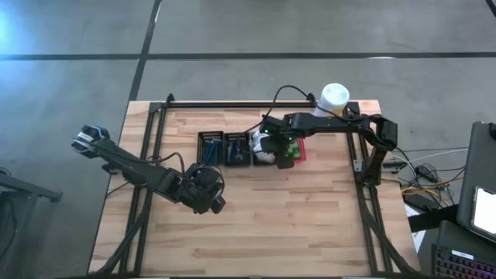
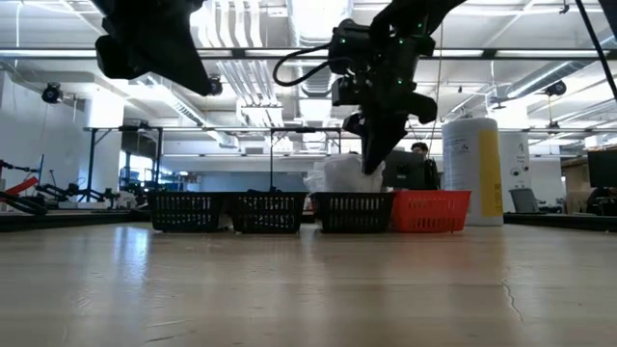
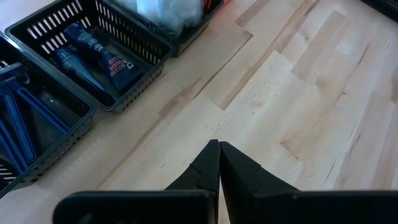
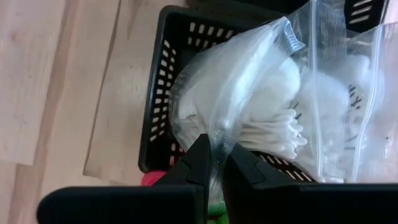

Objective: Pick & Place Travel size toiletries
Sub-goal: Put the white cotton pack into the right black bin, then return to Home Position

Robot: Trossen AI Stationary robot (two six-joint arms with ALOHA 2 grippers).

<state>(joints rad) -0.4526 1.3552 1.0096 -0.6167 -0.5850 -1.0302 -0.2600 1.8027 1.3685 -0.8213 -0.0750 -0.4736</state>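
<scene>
Landmark: a row of four small baskets near the back of the wooden table (image 1: 310,225), three black and one red basket (image 2: 431,210) at the right end.
Right gripper (image 4: 216,163): hovers over the black basket (image 4: 163,93) next to the red one, fingers pressed together on the edge of a clear zip bag (image 4: 249,93), just by its seal.
Zip bag: holds white cotton swabs (image 4: 273,134) and puffy white cotton; it hangs from the pinch with its bulk over that black basket, whether resting in it I cannot tell. From table height it shows as a pale lump (image 2: 339,173) above the basket rim.
More white bundles: a second clear bag (image 4: 367,93) lies right beside the first, over the same basket.
Left gripper (image 3: 219,155): fingers pressed together, nothing between them, above bare wood in front of the basket row, well apart from the right arm.
Dark blue tubes (image 3: 93,53): lying side by side in another black basket (image 3: 37,25) of the row.
Blue sticks (image 3: 25,118): in the black basket beside the tubes; too unclear to name.
Canister (image 1: 334,99): tall, white and yellow, standing upright behind the red basket at the table's back edge.
</scene>
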